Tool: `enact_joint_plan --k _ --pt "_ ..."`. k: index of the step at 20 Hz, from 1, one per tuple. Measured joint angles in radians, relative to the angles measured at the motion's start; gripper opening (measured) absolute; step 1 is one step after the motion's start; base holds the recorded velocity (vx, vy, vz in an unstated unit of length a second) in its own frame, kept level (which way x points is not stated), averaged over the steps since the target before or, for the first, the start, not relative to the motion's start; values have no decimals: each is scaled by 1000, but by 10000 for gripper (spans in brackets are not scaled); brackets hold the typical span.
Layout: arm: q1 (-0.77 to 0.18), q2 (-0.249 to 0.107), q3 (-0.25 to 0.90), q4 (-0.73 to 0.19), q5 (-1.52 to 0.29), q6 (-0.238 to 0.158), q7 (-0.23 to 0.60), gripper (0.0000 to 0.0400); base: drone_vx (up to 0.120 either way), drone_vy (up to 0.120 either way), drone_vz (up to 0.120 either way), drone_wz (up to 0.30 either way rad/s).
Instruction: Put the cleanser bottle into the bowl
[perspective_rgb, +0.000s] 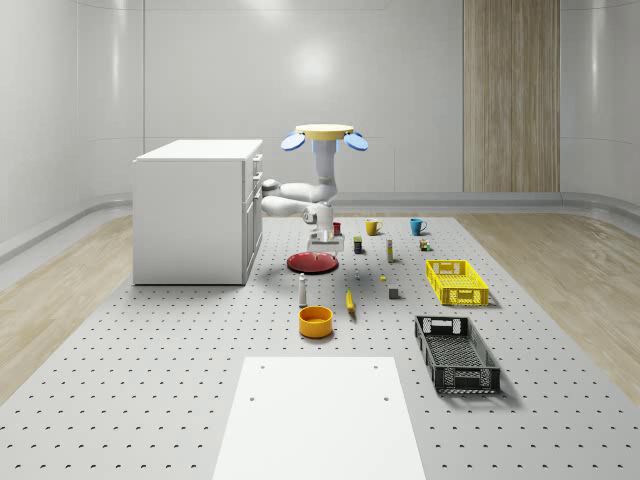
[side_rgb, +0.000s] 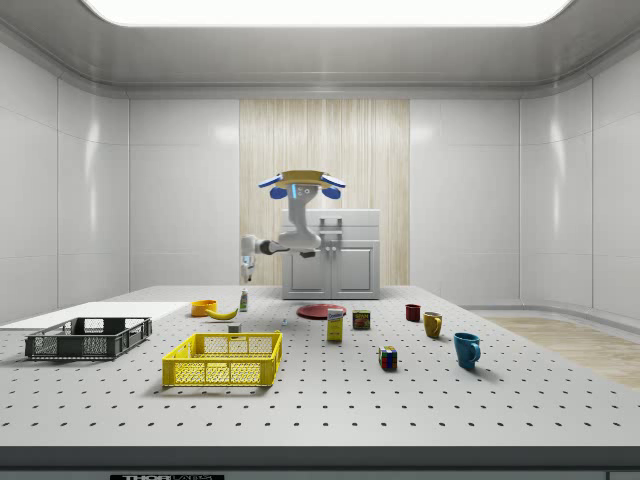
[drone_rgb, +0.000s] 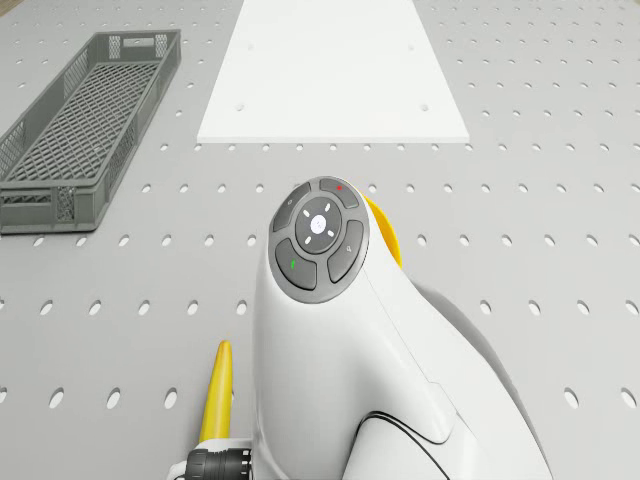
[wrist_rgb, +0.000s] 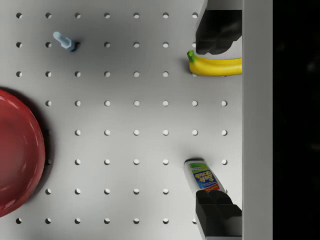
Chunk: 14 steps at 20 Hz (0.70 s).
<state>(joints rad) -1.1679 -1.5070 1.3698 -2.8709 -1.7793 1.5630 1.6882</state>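
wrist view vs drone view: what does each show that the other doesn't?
Wrist, not drone: bottle seen between the open gripper's fingers, red plate, bolt. Drone, not wrist: bowl edge behind the arm, black crate, white sheet. Both: banana, perforated table. The drone hovers over the table near the plate.

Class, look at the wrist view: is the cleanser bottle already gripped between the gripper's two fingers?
No. The cleanser bottle stands on the table beside one finger, while the other finger sits far off near the banana.
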Motion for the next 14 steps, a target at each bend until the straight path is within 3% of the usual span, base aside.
enact_joint_plan --k 4,14 --pt "4 -6 1 0 2 5 -5 400 100 0 0 0" --pt "114 -31 -8 12 1 34 -126 400 0 0 0 0"
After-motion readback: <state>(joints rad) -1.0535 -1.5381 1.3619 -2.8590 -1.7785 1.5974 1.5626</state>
